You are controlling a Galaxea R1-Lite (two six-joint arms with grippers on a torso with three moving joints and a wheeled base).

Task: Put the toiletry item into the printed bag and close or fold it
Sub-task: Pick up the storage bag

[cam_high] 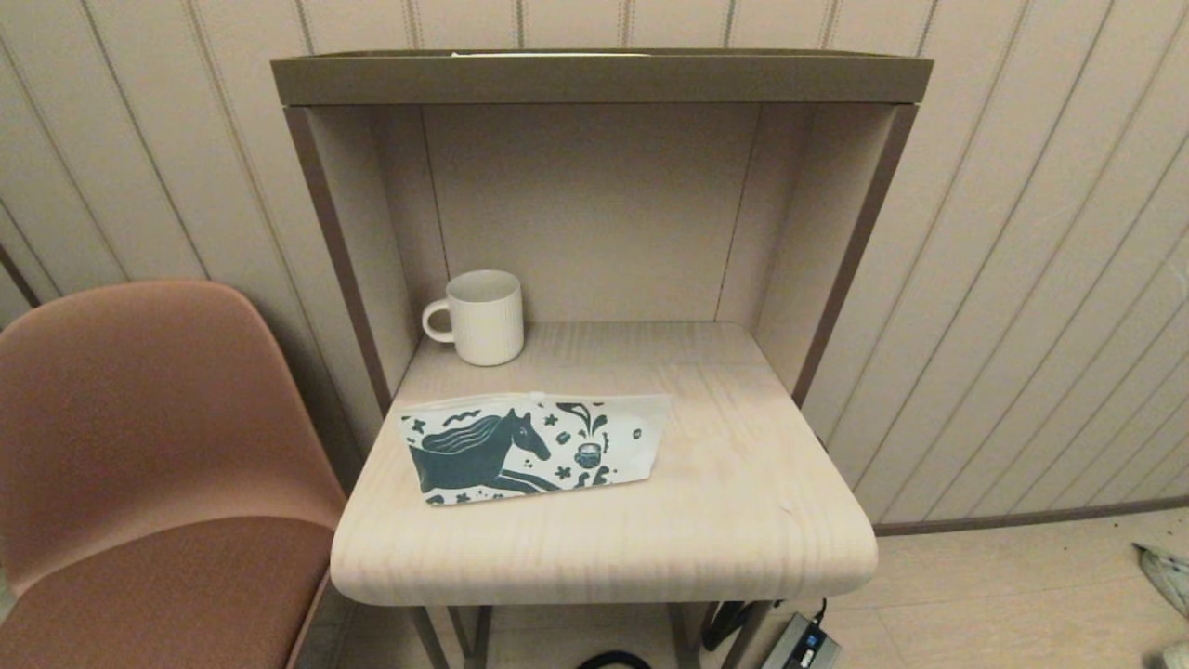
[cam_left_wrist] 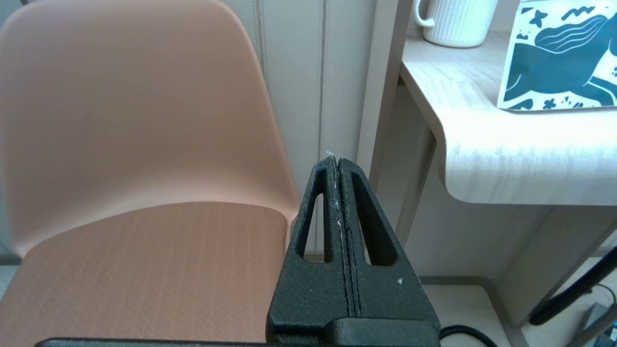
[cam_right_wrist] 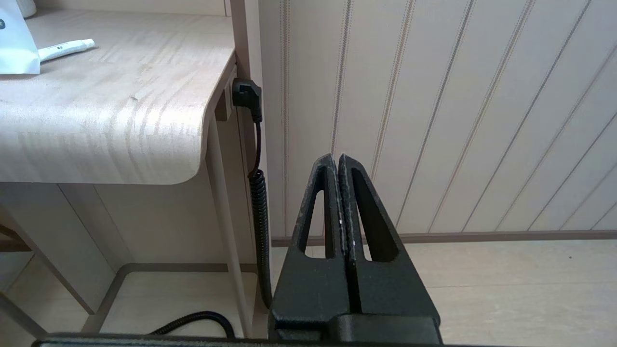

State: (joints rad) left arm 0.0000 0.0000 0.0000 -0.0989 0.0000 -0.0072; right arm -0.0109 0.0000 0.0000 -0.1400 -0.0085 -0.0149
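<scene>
The printed bag, a white pouch with a dark teal horse, stands on the light wood table, left of centre; the left wrist view catches its end. A small white tube lies on the tabletop behind the bag's edge; the bag hides it from the head view. My left gripper hangs shut and empty below table height, between chair and table. My right gripper is shut and empty, low beside the table's right side. Neither arm shows in the head view.
A white ribbed mug stands at the back left of the table, inside the shelf frame. A pink chair stands close on the left. A coiled black cable hangs from a plug at the table's right leg.
</scene>
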